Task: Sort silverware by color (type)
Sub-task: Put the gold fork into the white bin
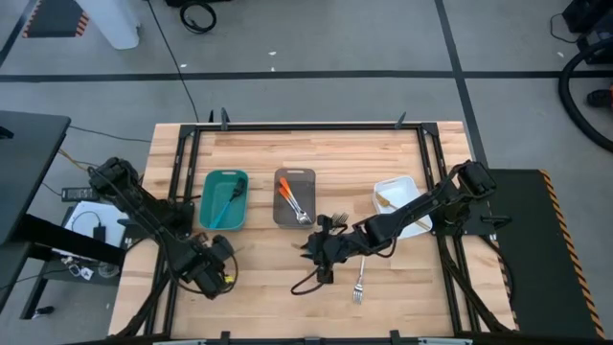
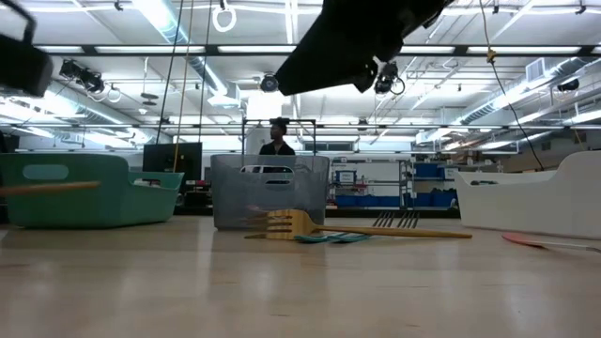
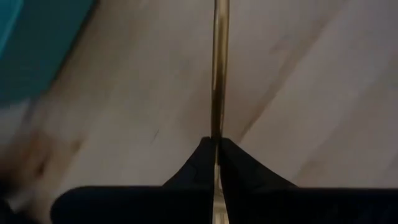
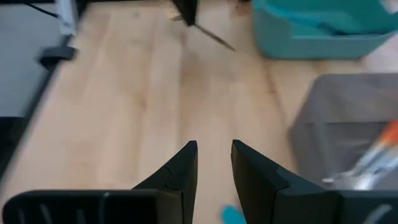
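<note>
Left end effector (image 3: 216,149) clamps a gold-handled utensil (image 3: 217,68), its head cut off.

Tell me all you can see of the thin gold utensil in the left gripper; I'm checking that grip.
The thin gold utensil shows as a slim, shiny, metal-looking gold shaft, seen edge-on. The left gripper is shut on it, both dark fingertips pinching it from either side, and it runs straight out past them above the pale wooden table. Its working end is out of frame, so its type cannot be told. A teal tray's edge lies nearby, not touching.
</note>
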Motion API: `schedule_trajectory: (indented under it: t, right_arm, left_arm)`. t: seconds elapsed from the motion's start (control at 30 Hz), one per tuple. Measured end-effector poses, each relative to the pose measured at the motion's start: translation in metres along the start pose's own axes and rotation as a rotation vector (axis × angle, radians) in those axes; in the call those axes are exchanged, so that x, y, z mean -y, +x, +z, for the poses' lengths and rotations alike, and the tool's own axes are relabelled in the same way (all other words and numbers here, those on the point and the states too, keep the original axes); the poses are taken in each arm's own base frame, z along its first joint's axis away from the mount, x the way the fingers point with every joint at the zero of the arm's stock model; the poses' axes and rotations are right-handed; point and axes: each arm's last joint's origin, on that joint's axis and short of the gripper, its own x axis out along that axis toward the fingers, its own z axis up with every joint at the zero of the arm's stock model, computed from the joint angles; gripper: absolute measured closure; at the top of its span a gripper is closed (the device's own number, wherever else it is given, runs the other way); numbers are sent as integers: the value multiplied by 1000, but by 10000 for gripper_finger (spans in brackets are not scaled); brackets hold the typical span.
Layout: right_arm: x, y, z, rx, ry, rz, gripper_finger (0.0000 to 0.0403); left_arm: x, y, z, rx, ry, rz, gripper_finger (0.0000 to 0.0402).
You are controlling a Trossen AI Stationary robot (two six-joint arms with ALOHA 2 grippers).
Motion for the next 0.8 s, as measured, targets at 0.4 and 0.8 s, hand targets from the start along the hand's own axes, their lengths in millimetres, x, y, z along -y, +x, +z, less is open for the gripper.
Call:
schedule_trajectory:
  t: [0.4, 0.8]
  right_arm:
    - [28, 9, 7, -81, 280, 171, 297]
    - [56, 15, 12, -131, 445, 252, 297]
  left_arm:
    - [14, -20, 38, 236, 534, 27, 386]
    - [25, -21, 74, 510, 930, 120, 386]
